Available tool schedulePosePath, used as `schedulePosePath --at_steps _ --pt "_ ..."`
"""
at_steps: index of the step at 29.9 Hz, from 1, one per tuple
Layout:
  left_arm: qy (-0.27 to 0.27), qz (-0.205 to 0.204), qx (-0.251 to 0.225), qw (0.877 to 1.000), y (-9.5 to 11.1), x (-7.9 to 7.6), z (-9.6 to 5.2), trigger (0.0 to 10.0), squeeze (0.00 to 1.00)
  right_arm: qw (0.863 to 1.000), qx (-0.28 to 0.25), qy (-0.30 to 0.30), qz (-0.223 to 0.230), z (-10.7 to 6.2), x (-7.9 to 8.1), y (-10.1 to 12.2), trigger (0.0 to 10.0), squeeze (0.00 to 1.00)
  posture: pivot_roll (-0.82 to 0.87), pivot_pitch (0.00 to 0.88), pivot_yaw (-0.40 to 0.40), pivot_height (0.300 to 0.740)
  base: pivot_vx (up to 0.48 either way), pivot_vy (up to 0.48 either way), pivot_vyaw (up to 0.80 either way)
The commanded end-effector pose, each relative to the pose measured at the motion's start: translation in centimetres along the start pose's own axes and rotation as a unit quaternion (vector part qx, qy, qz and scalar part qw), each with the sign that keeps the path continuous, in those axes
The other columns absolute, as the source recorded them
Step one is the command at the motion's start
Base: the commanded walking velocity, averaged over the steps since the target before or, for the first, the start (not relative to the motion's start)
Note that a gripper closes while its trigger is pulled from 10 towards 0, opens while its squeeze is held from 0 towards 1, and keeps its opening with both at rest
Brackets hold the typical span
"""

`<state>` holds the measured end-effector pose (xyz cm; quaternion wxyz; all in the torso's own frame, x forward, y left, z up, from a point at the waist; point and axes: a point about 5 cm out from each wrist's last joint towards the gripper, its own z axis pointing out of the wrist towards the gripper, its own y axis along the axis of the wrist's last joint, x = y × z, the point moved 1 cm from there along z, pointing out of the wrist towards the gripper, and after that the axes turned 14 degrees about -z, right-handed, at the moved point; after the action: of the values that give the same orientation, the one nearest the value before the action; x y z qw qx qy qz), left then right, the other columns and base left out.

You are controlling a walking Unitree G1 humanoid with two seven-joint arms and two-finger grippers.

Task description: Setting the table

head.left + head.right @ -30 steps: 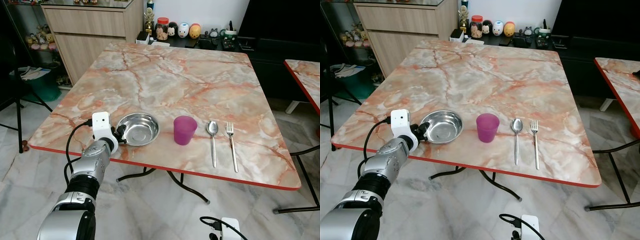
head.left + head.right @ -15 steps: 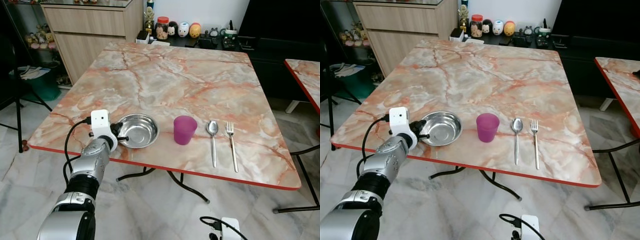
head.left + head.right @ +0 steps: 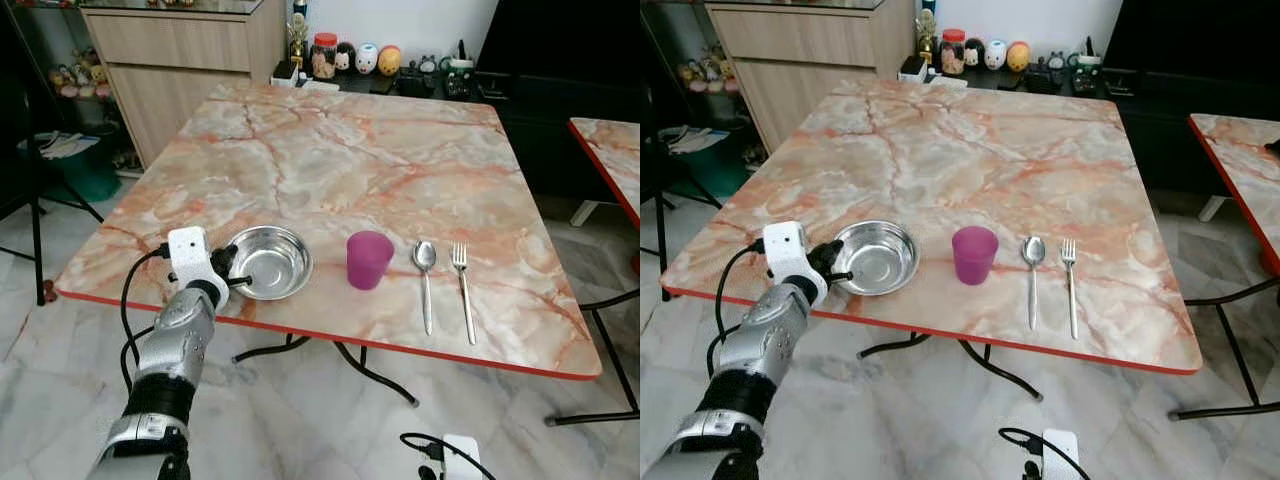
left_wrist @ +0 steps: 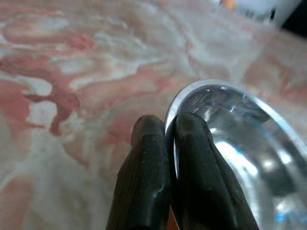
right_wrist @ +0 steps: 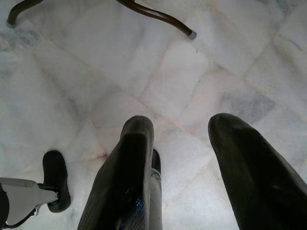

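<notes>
Bowl (image 3: 267, 261) is held just above the marble table (image 3: 340, 150), near the front edge, left of the cup (image 3: 368, 259). Left gripper (image 4: 169, 139) pinches the bowl's rim at its left side, one finger (image 4: 144, 177) outside the rim and the other inside, fingers closed on the thin metal edge. Left arm (image 3: 170, 370) reaches up from below the table edge, with its white wrist camera block (image 3: 190, 254) just beside the bowl. Bowl is steel, upright, empty.

Purple cup stands upright right of the bowl, apart from it. Spoon (image 3: 425, 280) lies right of the cup, handle toward the front edge. Fork (image 3: 463, 288) lies just beside the spoon on its right, parallel, not touching.

Right gripper (image 5: 184, 158) hangs idle low over the marble floor (image 5: 72, 72), fingers spread apart, holding nothing. A table leg foot (image 5: 191, 34) shows on the floor.

Beyond the table, a wooden cabinet (image 3: 180, 50) and a low shelf with jars and small figurines (image 3: 360, 58). Edge of a second table (image 3: 610, 160) at far right.
</notes>
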<state>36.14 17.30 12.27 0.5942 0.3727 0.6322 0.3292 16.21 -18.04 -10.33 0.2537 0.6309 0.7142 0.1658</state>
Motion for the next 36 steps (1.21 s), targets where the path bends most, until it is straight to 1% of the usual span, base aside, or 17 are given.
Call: schedulePosePath --at_steps 1,5,6,11,16,20,21,23,26,28,31,33,35,36 --pt "-0.010 -0.025 -0.036 0.999 0.9 -0.2 -0.4 10.0 0.00 1.000 0.001 -0.002 0.000 0.0 -0.2 -0.1 10.0 0.00 0.05 0.000 -0.035 0.740 0.000 0.000 0.00" --pt "-0.012 -0.039 -0.057 0.998 1.2 -0.3 -0.9 10.0 0.00 1.000 0.001 -0.002 0.000 0.0 -0.3 -0.1 10.0 0.00 0.05 0.000 -0.036 0.740 0.000 0.000 0.00" --pt "-0.015 -0.055 -0.074 0.996 1.5 -0.4 -1.2 10.0 0.00 1.000 0.000 -0.002 -0.001 0.0 -0.3 -0.1 10.0 0.00 0.05 0.000 -0.036 0.740 0.000 0.000 0.00" --pt "-0.021 -0.070 -0.108 0.992 2.4 -0.6 -1.6 10.0 0.00 1.000 0.000 -0.002 -0.003 0.0 -0.3 -0.1 10.0 0.00 0.05 0.000 -0.040 0.740 0.000 0.000 0.00" --pt "-0.025 -0.097 -0.118 0.988 2.7 -1.0 -1.7 10.0 0.00 1.000 0.000 -0.002 -0.003 0.0 -0.4 -0.1 10.0 0.00 0.05 0.000 -0.044 0.740 0.000 0.000 0.00" --pt "-0.028 -0.101 -0.118 0.987 2.7 -1.3 -1.7 10.0 0.00 1.000 0.000 -0.002 -0.003 0.0 -0.4 -0.1 10.0 0.00 0.05 0.000 -0.044 0.740 0.000 0.000 0.00" --pt "-0.030 -0.110 -0.123 0.986 2.8 -1.5 -1.7 10.0 0.00 1.000 0.000 -0.002 -0.003 0.0 -0.4 -0.1 10.0 0.00 0.05 0.000 -0.044 0.740 0.000 0.000 0.00" --pt "-0.033 -0.114 -0.132 0.984 3.1 -1.7 -1.7 10.0 0.00 1.000 0.000 -0.002 -0.003 0.0 -0.4 -0.1 10.0 0.00 0.05 0.000 -0.044 0.740 0.000 0.000 0.00" --pt "-0.035 -0.117 -0.142 0.982 3.5 -1.9 -1.7 10.0 0.00 1.000 0.000 -0.002 -0.003 0.0 -0.4 -0.1 10.0 0.00 0.05 0.000 -0.044 0.740 0.000 0.000 0.00" --pt "-0.047 -0.118 -0.154 0.980 4.0 -2.3 -1.8 10.0 0.00 1.000 0.000 -0.002 -0.003 0.0 -0.4 -0.1 10.0 0.00 0.05 0.000 -0.044 0.740 0.000 0.000 0.00" --pt "-0.049 -0.113 -0.156 0.980 4.2 -2.5 -1.8 10.0 0.00 1.000 0.000 -0.002 -0.003 0.0 -0.4 -0.1 10.0 0.00 0.05 0.000 -0.045 0.740 0.000 0.000 0.00" --pt "-0.050 -0.117 -0.158 0.979 4.3 -2.5 -1.8 10.0 0.00 1.000 0.000 -0.002 -0.002 0.0 -0.4 -0.1 10.0 0.00 0.05 0.000 -0.045 0.740 0.000 0.000 0.00" --pt "-0.050 -0.126 -0.163 0.977 4.4 -2.6 -1.9 10.0 0.00 1.000 -0.001 -0.002 -0.003 0.0 -0.4 -0.1 10.0 0.00 0.05 0.000 -0.045 0.740 0.000 0.000 0.00" --pt "-0.053 -0.143 -0.169 0.974 4.7 -2.8 -1.9 10.0 0.00 1.000 -0.001 -0.002 -0.003 0.0 -0.5 -0.1 10.0 0.00 0.04 0.000 -0.046 0.740 0.000 0.000 0.00"
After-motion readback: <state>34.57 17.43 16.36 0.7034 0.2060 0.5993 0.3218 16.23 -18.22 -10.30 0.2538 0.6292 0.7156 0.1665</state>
